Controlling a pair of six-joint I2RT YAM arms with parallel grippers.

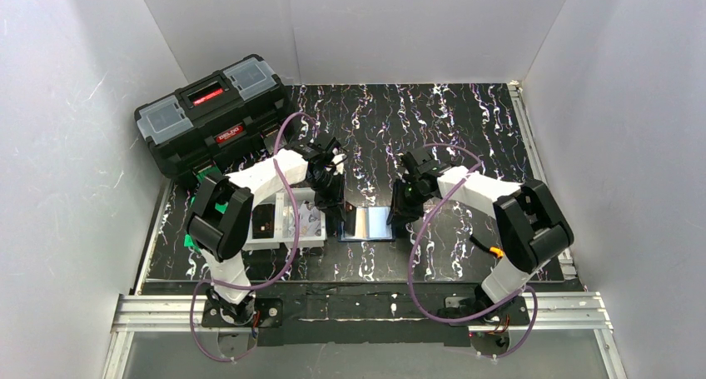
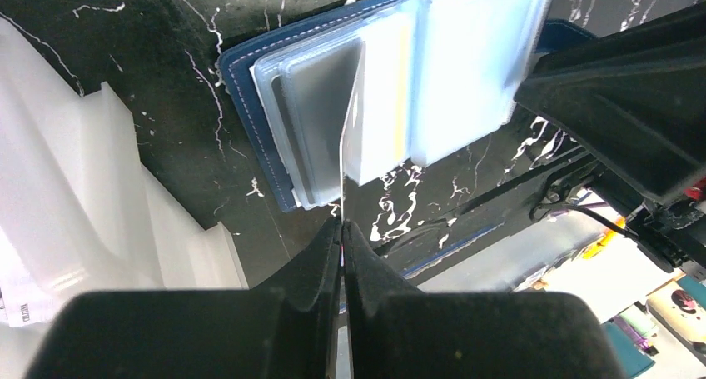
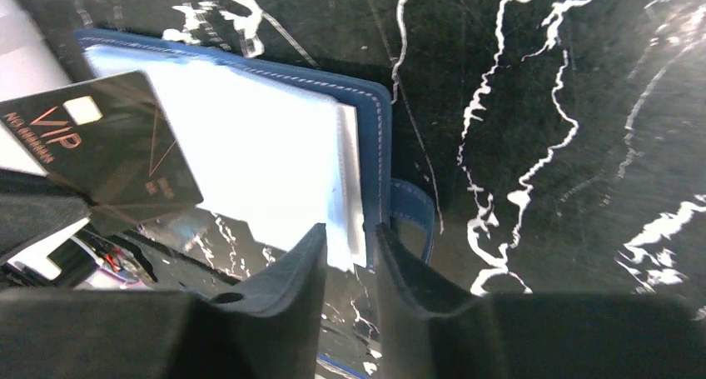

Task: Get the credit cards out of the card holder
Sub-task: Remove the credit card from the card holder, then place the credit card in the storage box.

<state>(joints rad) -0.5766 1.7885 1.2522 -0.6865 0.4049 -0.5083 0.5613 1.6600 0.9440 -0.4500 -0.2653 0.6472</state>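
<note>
Left claw [image 2: 342,227] tight on 1 dark credit card [image 3: 108,146]; right claw [image 3: 350,234] narrowly apart at card holder [image 2: 246,87] edge.

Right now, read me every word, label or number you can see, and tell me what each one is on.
"VIP": copper letters on the dark card.
Smaller copper lines elsewhere on that card: too blurred to read.
Red labels on the toolbox: too small to read.
Tiny print on a white slip: too small to read.
Nothing else carries readable text.
</note>
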